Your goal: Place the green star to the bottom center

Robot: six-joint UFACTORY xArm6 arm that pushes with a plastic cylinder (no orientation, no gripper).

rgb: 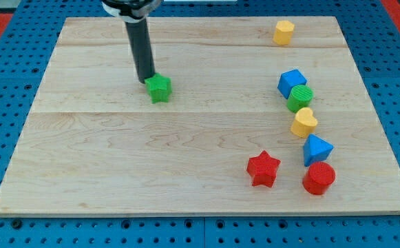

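Note:
The green star (160, 88) lies on the wooden board (117, 158), left of centre in the upper half. My tip (145, 80) rests against the star's upper left side, touching it. The dark rod rises from there to the view's top edge. The board's bottom centre lies well below the star.
At the view's right, a column of blocks: yellow hexagon (283, 32), blue cube (292, 83), green cylinder (300, 98), yellow heart (303, 123), blue triangle (316, 149), red cylinder (319, 178). A red star (263, 169) sits lower right of centre.

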